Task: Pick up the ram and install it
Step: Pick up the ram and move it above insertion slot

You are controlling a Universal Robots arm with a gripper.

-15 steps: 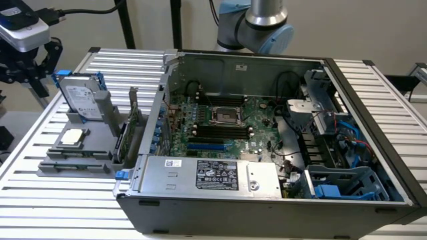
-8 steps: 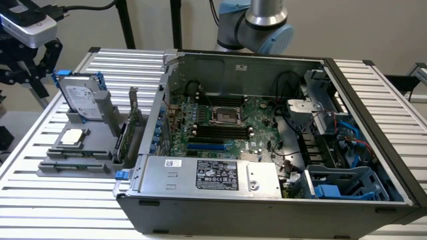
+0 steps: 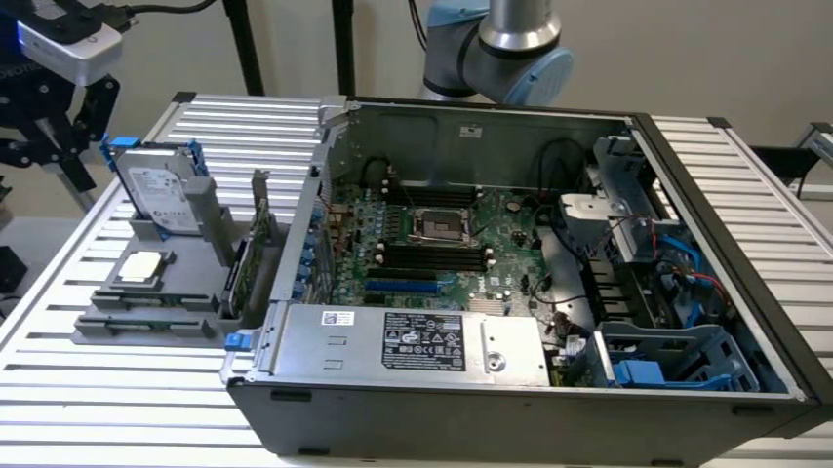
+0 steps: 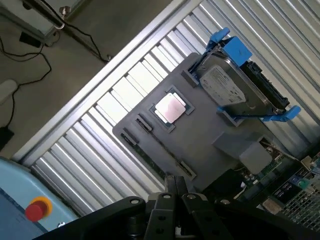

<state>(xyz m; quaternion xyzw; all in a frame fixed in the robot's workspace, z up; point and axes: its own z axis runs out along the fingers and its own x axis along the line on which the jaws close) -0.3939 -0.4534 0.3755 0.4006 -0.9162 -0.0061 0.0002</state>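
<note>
Printed labels, too small to read, sit on a silver hard drive in a blue caddy (image 4: 235,90) and on the grey metal power supply (image 3: 404,341) inside an open dark computer case (image 3: 521,419). The ram (image 4: 147,156), a long narrow dark-green circuit-board stick, lies in a slot along the outer edge of a grey moulded parts holder (image 4: 210,135), near a square silver processor chip (image 4: 171,107). The black two-finger gripper (image 4: 175,184) hangs above that edge, tips pressed together, pinching nothing.
</note>
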